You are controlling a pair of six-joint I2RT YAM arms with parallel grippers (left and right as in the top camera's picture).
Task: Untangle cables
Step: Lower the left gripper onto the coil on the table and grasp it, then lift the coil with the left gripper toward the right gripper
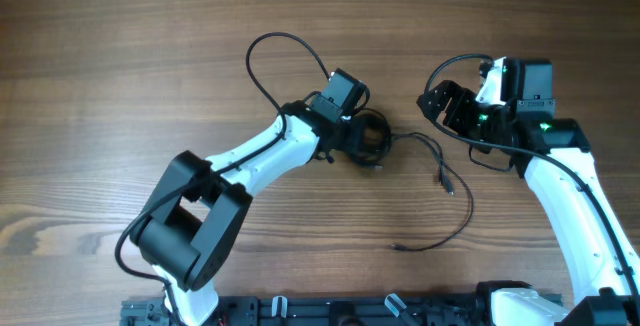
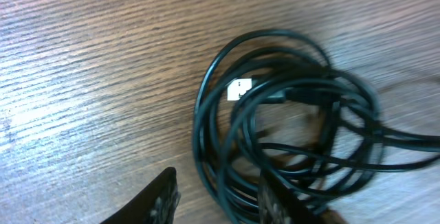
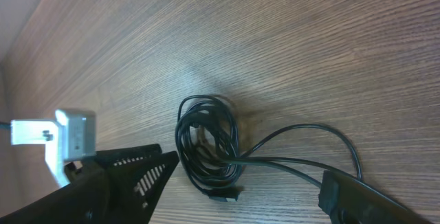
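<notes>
The cables point(image 1: 372, 138) lie bunched in a dark coil at the table's middle. One strand point(image 1: 455, 191) trails right, curls round and ends near the front. My left gripper point(image 1: 366, 136) sits on the coil. In the left wrist view the coil point(image 2: 289, 121) carries a USB plug with a bright metal end. The left gripper point(image 2: 218, 177) straddles the coil's left strands, jaws apart, one finger point(image 2: 275, 200) inside the loop. My right gripper point(image 1: 434, 101) hovers to the right of the coil. In its own view the right gripper point(image 3: 247, 186) is wide open, with the coil point(image 3: 206, 141) just ahead of it.
The left arm's thicker black cable point(image 1: 268, 51) loops over the wooden table point(image 1: 120, 86) behind the coil. A plug tip point(image 1: 443, 178) lies on the trailing strand. A black rail point(image 1: 350, 311) runs along the front edge.
</notes>
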